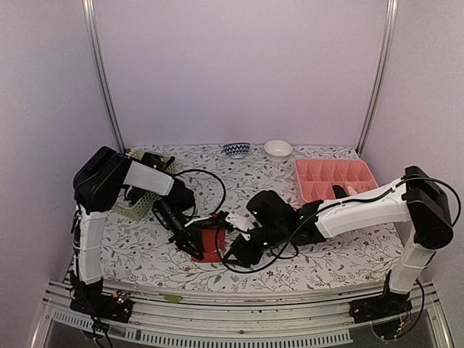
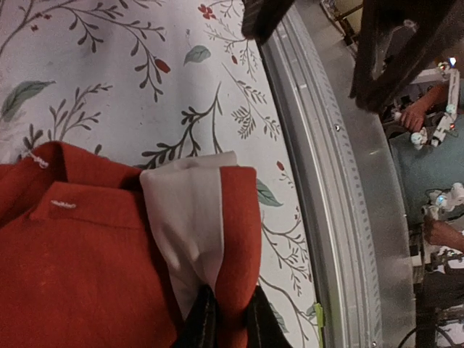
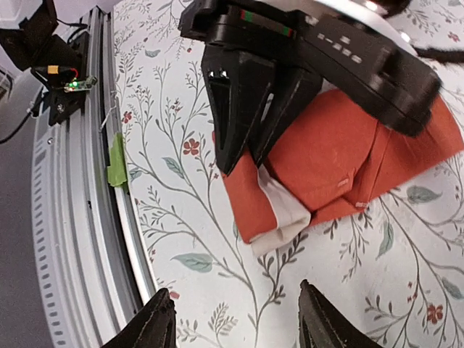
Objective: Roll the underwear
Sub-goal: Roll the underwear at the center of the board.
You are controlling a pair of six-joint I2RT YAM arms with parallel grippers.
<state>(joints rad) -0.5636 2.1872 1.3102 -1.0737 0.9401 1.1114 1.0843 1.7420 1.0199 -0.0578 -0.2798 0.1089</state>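
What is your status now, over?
Left pincer shut on red-orange underwear edge. Right pincer open, holding nothing. Underwear folded. Nothing between right pincer and underwear.

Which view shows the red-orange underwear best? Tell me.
Right wrist: the red-orange underwear lies folded, its outline mostly visible, cream edge showing. Left wrist crops it to a close-up; top external shows only a small red patch.

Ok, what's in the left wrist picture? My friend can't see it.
The left claw pinches the folded edge of the red-orange underwear, where its cream-white part shows. The cloth lies on a table printed with leaves and twigs, and a metal rail runs down the right side.
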